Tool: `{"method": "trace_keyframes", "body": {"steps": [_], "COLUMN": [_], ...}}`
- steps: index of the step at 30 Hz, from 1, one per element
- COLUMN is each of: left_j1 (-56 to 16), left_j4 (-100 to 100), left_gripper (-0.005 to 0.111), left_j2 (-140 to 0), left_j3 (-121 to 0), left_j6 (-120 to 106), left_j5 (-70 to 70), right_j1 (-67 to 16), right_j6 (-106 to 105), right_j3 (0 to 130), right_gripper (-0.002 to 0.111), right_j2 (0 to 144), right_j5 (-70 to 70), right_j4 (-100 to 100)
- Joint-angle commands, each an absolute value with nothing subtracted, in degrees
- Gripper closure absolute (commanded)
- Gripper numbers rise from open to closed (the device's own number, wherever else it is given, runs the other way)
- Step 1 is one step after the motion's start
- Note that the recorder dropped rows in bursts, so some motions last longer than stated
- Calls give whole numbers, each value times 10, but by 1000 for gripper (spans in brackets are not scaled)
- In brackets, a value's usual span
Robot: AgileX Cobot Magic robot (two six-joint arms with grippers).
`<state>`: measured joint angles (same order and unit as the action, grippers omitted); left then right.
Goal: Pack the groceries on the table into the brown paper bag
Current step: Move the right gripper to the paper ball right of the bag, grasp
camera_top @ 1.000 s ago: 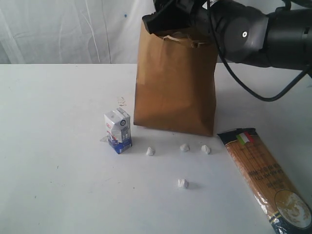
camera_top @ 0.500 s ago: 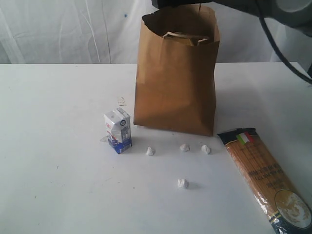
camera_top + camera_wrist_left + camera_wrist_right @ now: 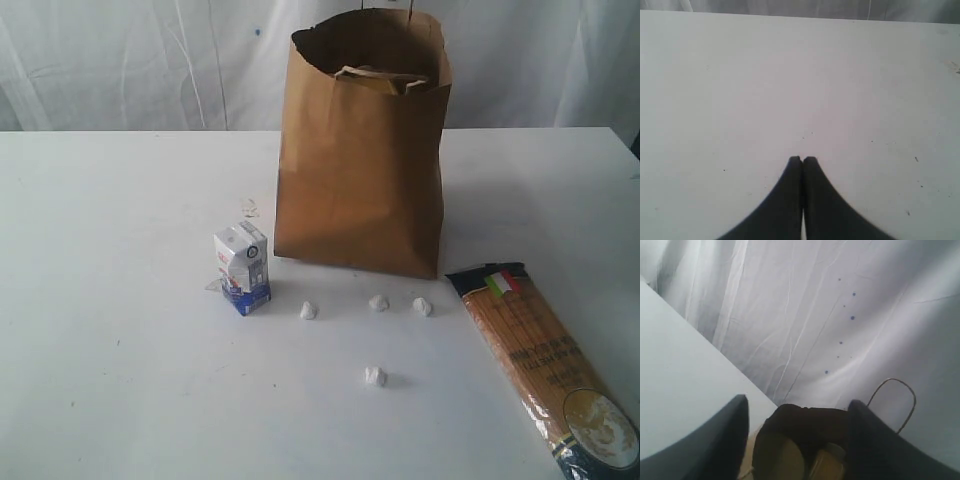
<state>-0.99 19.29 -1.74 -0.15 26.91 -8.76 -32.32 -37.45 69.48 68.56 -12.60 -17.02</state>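
Brown paper bag (image 3: 360, 170) stands upright near the middle of the table (image 3: 120, 380), mouth open. Its contents cannot be made out.

Right gripper (image 3: 799, 402): hangs above the bag mouth, fingers spread, nothing between them. Left gripper (image 3: 802, 160): fingers pressed together, nothing held, over bare tabletop. Neither arm shows in the exterior view.

Assessment: the step in hand appears to be fetching the next grocery. The right arm should lift straight clear of the rim so the bag is not tipped. The spaghetti packet (image 3: 545, 370) lies flat on that arm's side, right of the bag. It should be gripped across its narrow width near the middle so it does not sag, then lowered end-first. The carton (image 3: 242, 268) stands upright just left of the bag's front corner and suits the left arm.

Count outside the bag: one carton, one spaghetti packet. Four white crumbs (image 3: 375, 376) lie in front of the bag and are not for packing. One bag.
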Motion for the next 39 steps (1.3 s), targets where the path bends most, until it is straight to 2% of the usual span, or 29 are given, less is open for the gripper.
{"method": "trace_keyframes", "body": {"steps": [1, 4, 6, 9, 13, 18, 21, 24, 31, 33, 39], "left_j1": [-14, -14, -14, -14, -14, -14, -14, -14, -14, -14, -14], "left_j4": [197, 197, 197, 197, 197, 197, 197, 197, 197, 197, 197], "left_gripper": [107, 107, 107, 107, 107, 107, 107, 107, 107, 107, 107], "left_j2": [-14, -14, -14, -14, -14, -14, -14, -14, -14, -14, -14], "left_j3": [0, 0, 0, 0, 0, 0, 0, 0, 0, 0, 0], "left_j6": [270, 270, 270, 270, 270, 270, 270, 270, 270, 270, 270], "left_j5": [-85, -85, -85, -85, -85, -85, -85, -85, -85, -85, -85], "right_j1": [-313, -292, -277, -249, -239, -239, -239, -239, -239, -239, -239], "right_j6": [-366, -294, -201, -39, 0, -36, -100, -102, -102, -102, -102], "right_j3": [697, 697, 691, 661, 606, 555, 530, 508, 507, 507, 507], "right_gripper": [77, 99, 108, 108, 108, 108, 108, 103, 66, 63, 63], "right_j2": [637, 623, 622, 629, 645, 660, 685, 729, 841, 869, 952], "right_j5": [-214, -320, -375, -464, -536, -461, -407, -363, -279, -262, -214], "right_j4": [-48, 78, 173, 272, 232, 53, 10, 8, -8, -9, -61]}}
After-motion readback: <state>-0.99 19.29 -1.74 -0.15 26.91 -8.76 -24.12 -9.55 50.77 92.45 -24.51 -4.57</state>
